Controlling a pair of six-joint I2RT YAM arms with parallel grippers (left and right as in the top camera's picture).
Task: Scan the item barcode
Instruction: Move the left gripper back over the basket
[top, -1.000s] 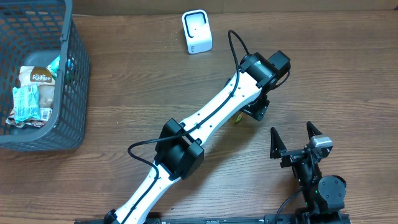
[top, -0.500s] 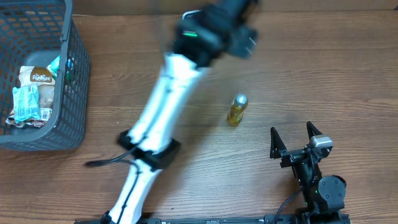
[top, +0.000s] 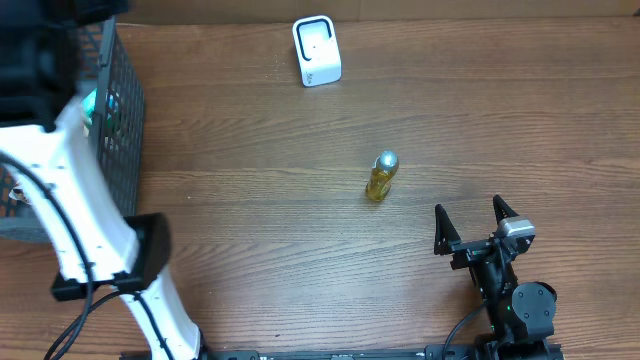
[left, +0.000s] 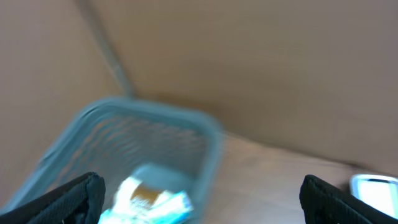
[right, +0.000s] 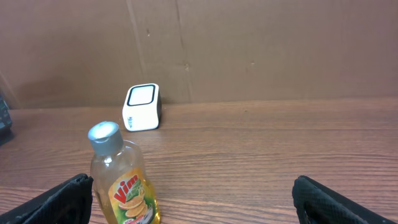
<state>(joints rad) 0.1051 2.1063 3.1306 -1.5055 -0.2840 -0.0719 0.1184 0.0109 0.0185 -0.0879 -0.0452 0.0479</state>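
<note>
The left gripper stands wide apart and holds nothing; its two dark fingertips frame a blurred view down onto the grey basket and the packets inside it. The left arm rises from the near edge of the worktop and reaches over the basket's near corner at the far left. The right gripper is likewise spread fully, empty and touching nothing, on an arm folded low at the near right edge and pointing across the worktop. The yellow bottle with a silver cap stands upright on the worktop, apart from both grippers, with the white scanner well beyond it by the back wall
</note>
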